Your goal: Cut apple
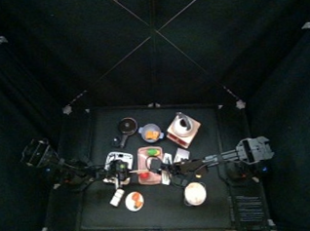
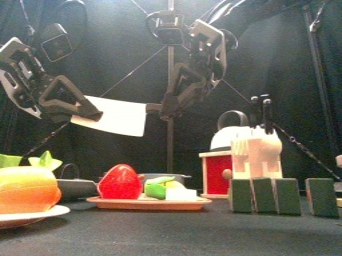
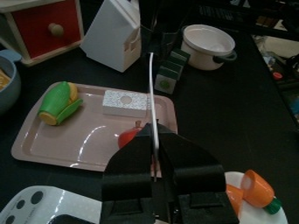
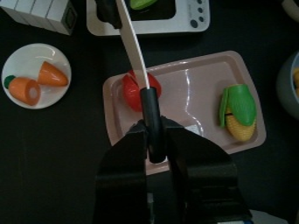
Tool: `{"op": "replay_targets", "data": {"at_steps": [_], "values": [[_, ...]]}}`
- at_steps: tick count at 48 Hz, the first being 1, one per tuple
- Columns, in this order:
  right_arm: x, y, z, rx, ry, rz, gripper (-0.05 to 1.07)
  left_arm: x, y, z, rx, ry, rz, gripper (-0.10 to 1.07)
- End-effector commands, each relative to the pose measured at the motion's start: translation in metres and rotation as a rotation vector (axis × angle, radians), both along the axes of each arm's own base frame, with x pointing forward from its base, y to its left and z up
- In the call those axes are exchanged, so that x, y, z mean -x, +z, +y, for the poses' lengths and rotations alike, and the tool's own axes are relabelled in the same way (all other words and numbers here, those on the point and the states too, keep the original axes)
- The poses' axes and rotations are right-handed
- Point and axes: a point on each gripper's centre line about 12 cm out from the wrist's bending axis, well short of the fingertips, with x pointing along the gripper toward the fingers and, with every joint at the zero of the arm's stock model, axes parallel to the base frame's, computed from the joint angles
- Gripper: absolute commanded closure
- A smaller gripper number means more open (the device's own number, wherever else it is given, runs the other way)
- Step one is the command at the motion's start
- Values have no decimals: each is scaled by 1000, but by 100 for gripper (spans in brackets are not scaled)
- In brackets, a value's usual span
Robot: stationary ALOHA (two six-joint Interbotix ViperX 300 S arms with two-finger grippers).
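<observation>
Hanging over the middle of the small black table (image 2: 160,235), both black arms meet above a flat pink plastic tray (image 3: 47,144). The left gripper (image 3: 153,144) comes in from the left of the front view with its jaws pressed together on the blade end of a white toy cleaver with a broad square blade (image 2: 120,117). The blade sticks out toward the centre of the frame, clear of the table. From that arm's own wrist camera it shows only as a thin white line, edge-on.

The round red toy apple (image 4: 140,87) sits on the tray directly under the blade, lower centre-left in the front view, and the knife is not touching it. Sharing the tray are a green and yellow corn-like toy (image 3: 59,103) and a small white rectangular block (image 3: 126,101), each apart from the apple.

The right gripper (image 4: 151,144) hangs just right of the blade in the front view. In its wrist picture the white blade runs down into it, with its jaws closed on the black handle.

Off the tray, an orange toy carrot in pieces (image 4: 35,77) lies on a round white plate (image 4: 14,63) (lower left in the front view). A white pot (image 3: 211,44) stands in the upper right of the left wrist picture.
</observation>
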Motion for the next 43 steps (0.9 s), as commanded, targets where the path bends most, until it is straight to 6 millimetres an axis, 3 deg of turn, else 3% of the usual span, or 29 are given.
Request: {"op": "replay_targets", "data": {"at_steps": [1, 19, 36, 43], "values": [[2, 16, -13, -4, -36, -36, 80, 3, -7, -9, 0, -27, 31, 60], [0, -9, -22, -2, -61, 24, 80, -12, -42, -21, -11, 14, 147, 60], [-4, 3, -30, 16, -65, -8, 80, -9, -32, -16, -9, 40, 92, 60], [-7, 6, -42, 26, -87, -17, 80, -8, -29, -14, 6, 60, 84, 60]]}}
